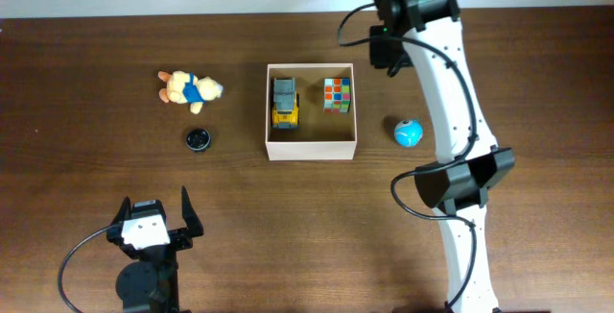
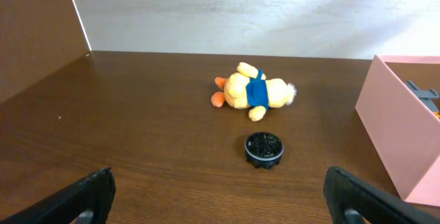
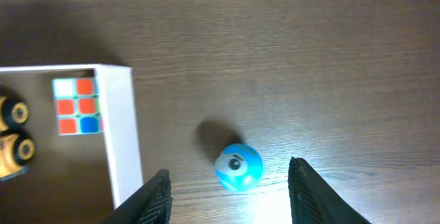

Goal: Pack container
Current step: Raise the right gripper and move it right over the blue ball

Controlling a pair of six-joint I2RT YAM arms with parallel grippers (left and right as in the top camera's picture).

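Observation:
The container [image 1: 312, 149], a square pale cardboard box, stands at mid-table and holds a yellow toy truck [image 1: 285, 101] and a colour cube [image 1: 337, 94]. Its wall shows in the right wrist view [image 3: 121, 128] and at the right edge of the left wrist view [image 2: 399, 131]. A blue ball [image 1: 408, 132] lies on the table to its right. My right gripper [image 3: 229, 176] is open, raised above the ball [image 3: 238, 167], which shows between its fingers. My left gripper [image 1: 155, 204] is open and empty near the front left [image 2: 218, 179].
A yellow plush toy with a blue shirt [image 1: 189, 89] lies left of the container, and shows in the left wrist view [image 2: 253, 91]. A small black round part [image 1: 198, 139] lies in front of it [image 2: 264, 148]. The right arm reaches over the table's right side.

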